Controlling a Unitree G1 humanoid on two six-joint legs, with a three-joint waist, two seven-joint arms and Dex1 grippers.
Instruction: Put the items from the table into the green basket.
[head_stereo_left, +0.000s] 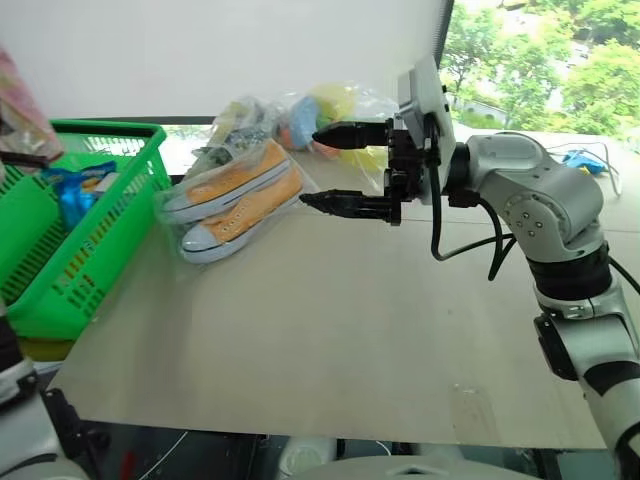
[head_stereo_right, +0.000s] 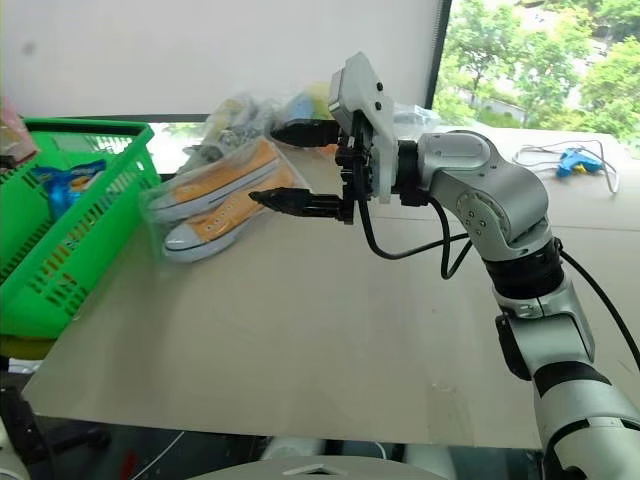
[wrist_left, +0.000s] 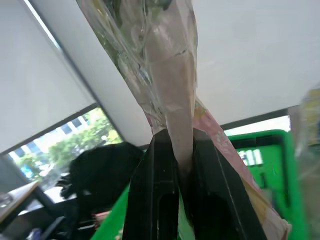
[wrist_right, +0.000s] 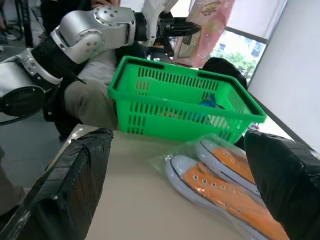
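Orange white-soled sneakers in clear bag (head_stereo_left: 232, 203) left of open right gripper (head_stereo_left: 333, 168), long axis toward it; left gripper (wrist_left: 172, 165) clamps pink plastic bag above green lattice basket (wrist_right: 175, 107).

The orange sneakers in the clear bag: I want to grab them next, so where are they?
The orange white-soled sneakers in a clear bag lie on the table, just right of the green basket.

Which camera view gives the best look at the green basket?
The right wrist view: the green basket shows whole, with rim and lattice sides. Both eye views show part of it at the table's left edge; the left wrist view shows a green piece.
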